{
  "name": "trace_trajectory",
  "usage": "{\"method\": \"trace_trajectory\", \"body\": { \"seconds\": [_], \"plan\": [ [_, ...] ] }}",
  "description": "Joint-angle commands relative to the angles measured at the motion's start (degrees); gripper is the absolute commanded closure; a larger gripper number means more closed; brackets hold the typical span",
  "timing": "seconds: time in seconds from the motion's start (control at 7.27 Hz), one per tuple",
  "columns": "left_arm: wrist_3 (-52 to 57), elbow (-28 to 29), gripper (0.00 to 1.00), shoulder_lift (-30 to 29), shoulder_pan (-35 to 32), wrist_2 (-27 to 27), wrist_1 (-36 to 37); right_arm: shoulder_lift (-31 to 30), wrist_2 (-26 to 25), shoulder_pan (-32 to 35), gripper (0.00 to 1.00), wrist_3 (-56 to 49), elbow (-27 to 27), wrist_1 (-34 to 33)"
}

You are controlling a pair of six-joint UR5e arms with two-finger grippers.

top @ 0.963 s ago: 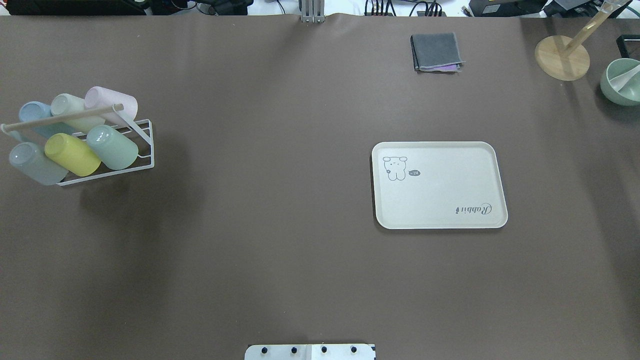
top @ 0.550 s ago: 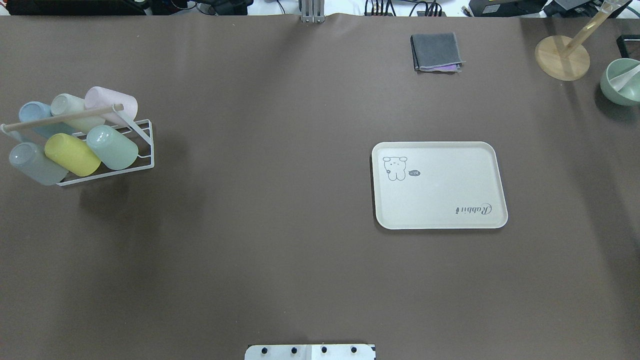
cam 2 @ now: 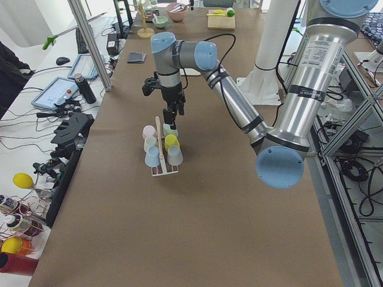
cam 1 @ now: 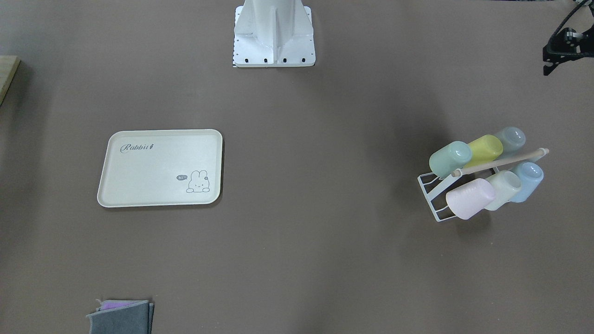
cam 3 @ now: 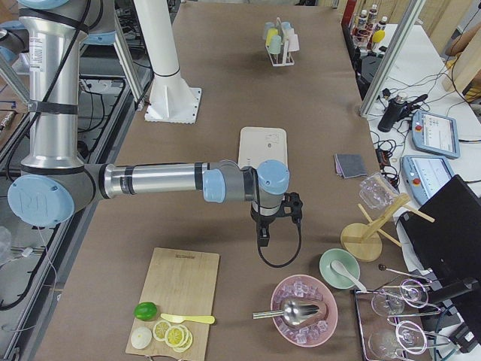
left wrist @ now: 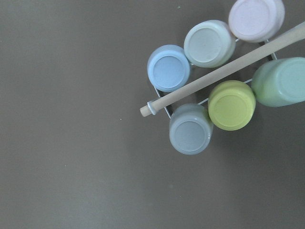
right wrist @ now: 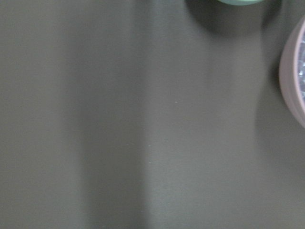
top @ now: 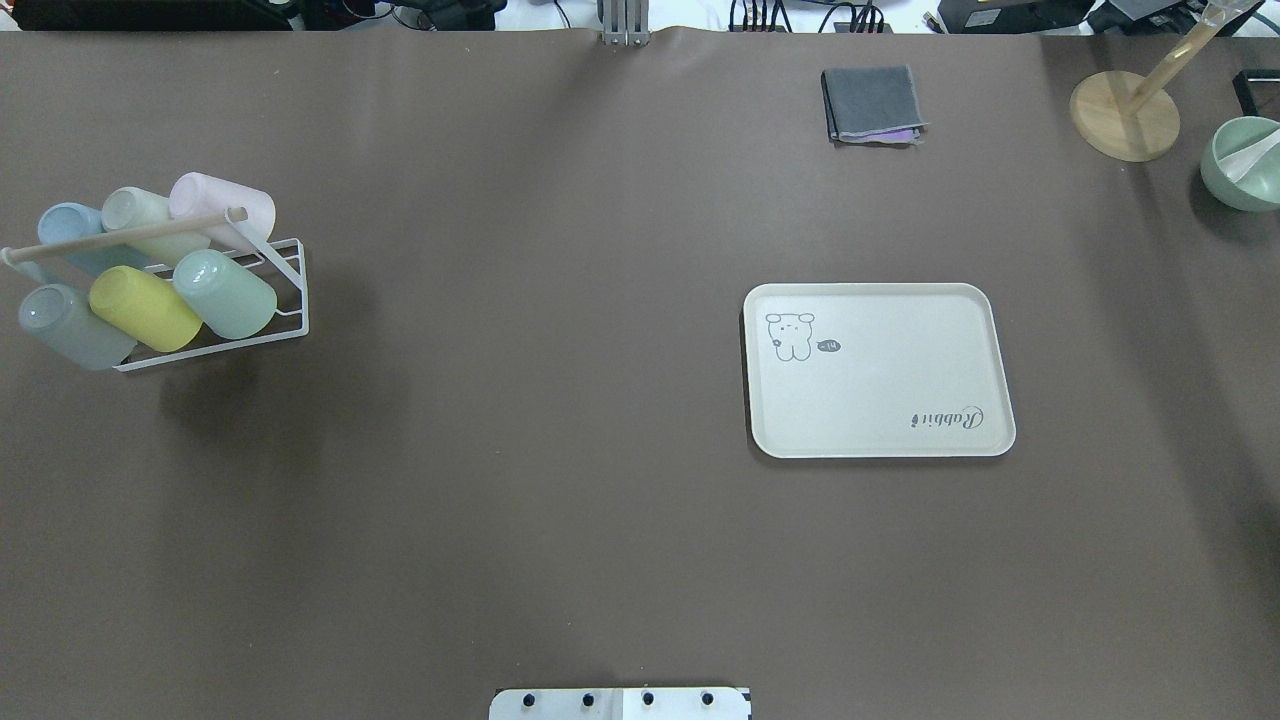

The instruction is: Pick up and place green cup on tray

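Note:
The green cup stands upside down in a white wire rack at the table's left, at the right end of the near row. It also shows in the front view and at the right edge of the left wrist view. The cream tray lies flat and bare right of centre, also in the front view. My left gripper hangs above the rack, fingers pointing down. My right gripper hangs above the table past the tray's right side. The left one is open; I cannot tell whether the right one is open or shut.
The rack also holds a yellow cup, a grey-blue cup and pink, cream and blue cups under a wooden rod. A grey cloth, a wooden stand and a green bowl sit at the far right.

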Motion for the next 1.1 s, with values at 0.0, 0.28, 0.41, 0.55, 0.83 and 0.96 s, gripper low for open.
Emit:
{"method": "trace_trajectory", "body": {
  "seconds": [0.0,0.28,0.41,0.55,0.83,0.96],
  "plan": [
    [-0.32,-1.61,0.02,-4.22,8.10,1.10,1.41,0.23,11.88,-1.73,0.00,0.19,0.07,0.00],
    [-4.50,-1.79,0.03,-4.50,18.89,8.17,1.15,1.63,12.72,-4.88,0.10,1.15,-0.81,0.70],
    [-8.54,-2.15,0.03,-6.76,24.95,13.36,0.89,2.25,12.63,-6.12,0.08,3.95,-1.86,3.05],
    [-8.41,-1.89,0.03,-8.44,28.93,17.16,0.28,3.82,12.29,-8.14,0.09,9.19,-4.91,9.43],
    [-8.32,-1.54,0.03,-7.41,38.86,29.45,-5.42,7.78,11.06,-12.35,0.08,27.34,-16.58,34.41],
    [-7.97,-1.88,0.03,-6.97,42.03,35.50,-7.18,8.75,8.88,-16.29,0.08,38.32,-17.85,43.42]
  ]
}}
